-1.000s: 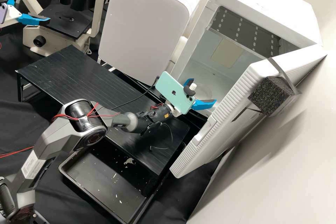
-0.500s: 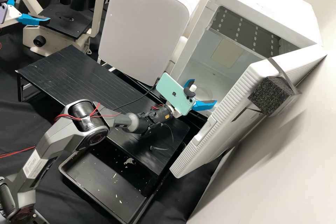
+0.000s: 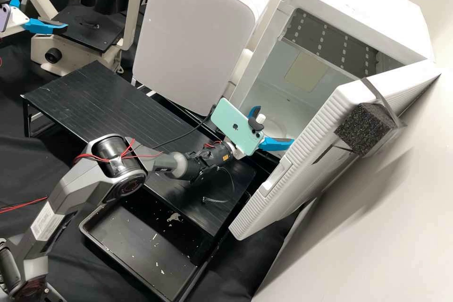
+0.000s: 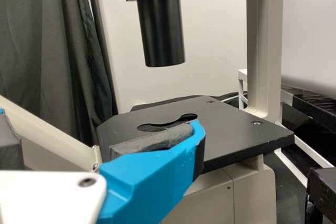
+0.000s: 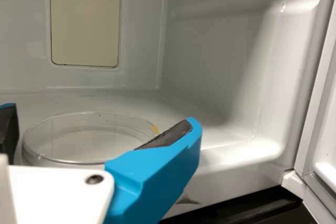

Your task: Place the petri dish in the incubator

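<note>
White incubator [image 3: 368, 14], door swung wide! Cream microscope [image 3: 61, 56] well apart from it, and at its stage the left gripper [image 3: 48, 8], fingers spread, empty. Over at the incubator's mouth, right gripper [image 3: 276, 125], fingers wide apart, gripping nothing, and the petri dish [image 5: 92, 140] lies flat on the incubator floor, near them!

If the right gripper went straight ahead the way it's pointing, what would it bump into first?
Most likely the clear petri dish inside the incubator, ahead of the right gripper and its spread fingers, though whether they would touch it or pass around it is hard to tell.
</note>
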